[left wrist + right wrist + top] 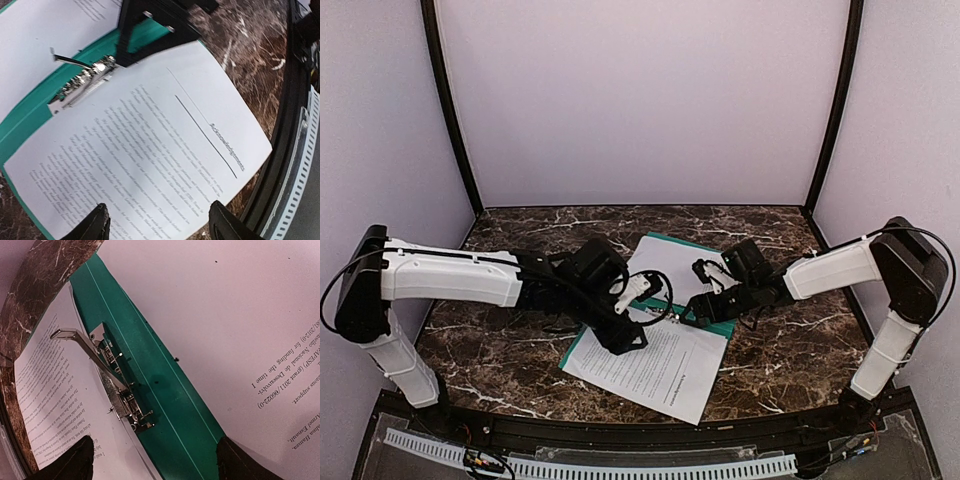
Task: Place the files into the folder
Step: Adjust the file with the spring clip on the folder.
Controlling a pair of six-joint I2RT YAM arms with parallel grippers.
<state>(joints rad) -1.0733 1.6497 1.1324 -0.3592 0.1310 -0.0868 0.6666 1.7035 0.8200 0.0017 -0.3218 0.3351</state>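
The main risk lay with the dark brown marble tabletop (pixel 500 340). The thin teal-green plastic folder (pixel 722 328) lay open and flat on it with nothing pinning it. Any sideways push on the paper would probably have slid folder and pages together instead of seating them.

The near white printed paper sheet (pixel 655 365) sat skewed, its lower corner overhanging the folder toward the table's front edge. If it were clamped like that, it would have been bound crooked or creased. The far white printed sheet (pixel 670 262) covered the folder's other half, so one careless drag could have pulled it off the cover.

The silver metal spring clip (pixel 117 390) had its lever (pixel 75 337) raised. If that lever were knocked, it might have snapped down before the paper's edge was under it.

The left arm's fingers (pixel 642 287) hovered spread apart over the near sheet, gripping nothing. The right arm's fingers (pixel 705 295) hung wider apart above the clip, empty too. A descent by either could have caught a page edge.

The folder looked smooth and slightly glossy, with fine pale score lines along its middle. The sheets were flat and uncreased, with small black text, and the near one had a ruled heading line. They lay one on each side of the clip, and the clip looked worn and shiny.
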